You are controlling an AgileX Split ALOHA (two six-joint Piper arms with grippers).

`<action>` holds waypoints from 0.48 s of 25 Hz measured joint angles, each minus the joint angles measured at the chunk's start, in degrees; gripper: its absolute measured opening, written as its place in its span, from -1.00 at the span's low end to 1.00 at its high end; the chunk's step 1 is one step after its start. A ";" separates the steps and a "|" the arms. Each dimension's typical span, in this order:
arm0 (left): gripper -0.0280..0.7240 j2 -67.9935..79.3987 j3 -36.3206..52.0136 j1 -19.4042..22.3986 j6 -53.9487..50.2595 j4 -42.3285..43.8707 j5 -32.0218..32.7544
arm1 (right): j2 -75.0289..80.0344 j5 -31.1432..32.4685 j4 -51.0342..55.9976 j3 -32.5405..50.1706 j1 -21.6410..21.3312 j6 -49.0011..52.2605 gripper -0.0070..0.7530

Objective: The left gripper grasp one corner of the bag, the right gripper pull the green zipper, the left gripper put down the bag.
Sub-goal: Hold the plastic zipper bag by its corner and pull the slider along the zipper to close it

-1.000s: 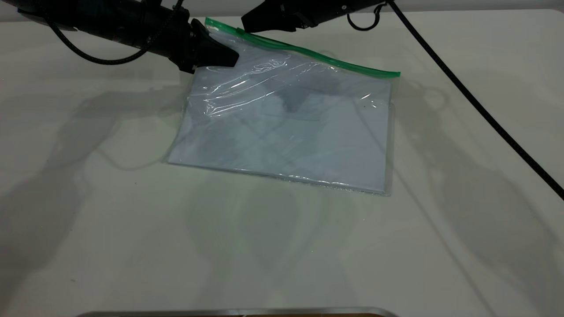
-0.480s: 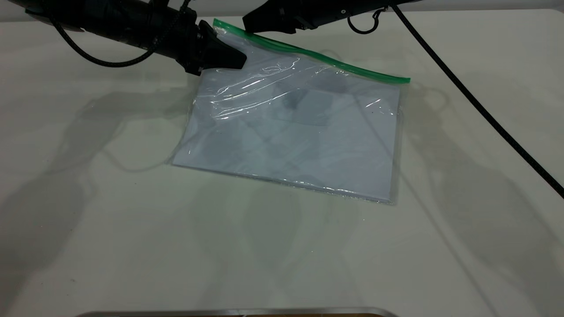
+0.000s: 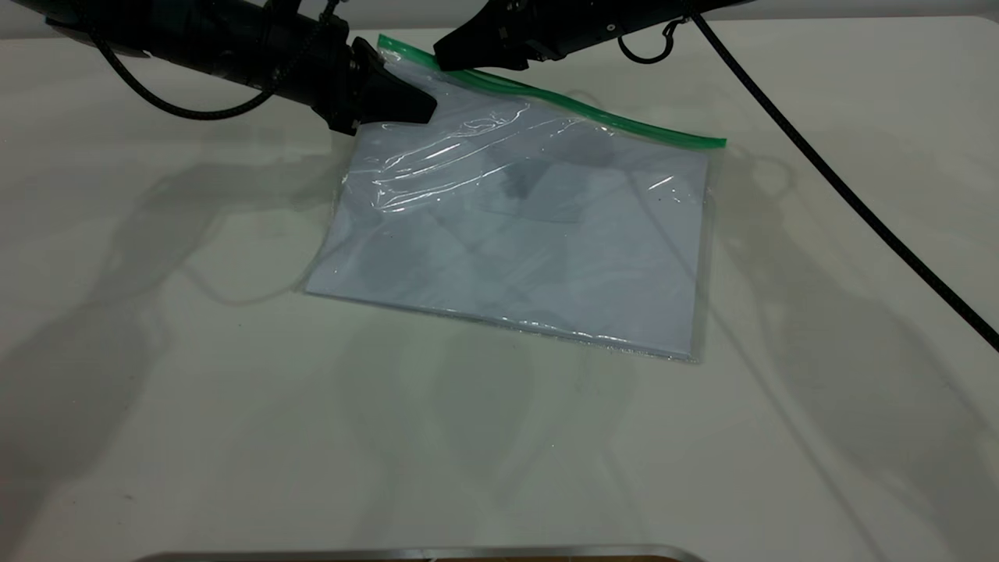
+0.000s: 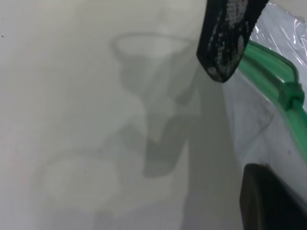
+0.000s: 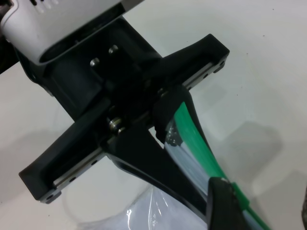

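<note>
**Corner held, slider next**

Your bag (image 3: 531,234) lies mostly flat on the table (image 3: 156,390), one far corner lifted. The left gripper (image 3: 406,105) is clamped on that corner. At the green zipper (image 3: 593,113), near that corner, the right gripper (image 3: 449,58) straddles the slider tab (image 4: 291,91); it has not pinched it yet. Next, pinch and pull along the strip.

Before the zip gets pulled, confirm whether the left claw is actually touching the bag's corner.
Touching. The right wrist view shows the left claw clamped on the bag at the end of its green zipper; the exterior view shows that corner lifted off the table.
</note>
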 joint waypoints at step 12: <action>-0.76 0.06 0.00 -0.02 0.00 -0.12 -0.36 | 0.91 -0.99 1.57 -0.04 0.00 0.00 0.04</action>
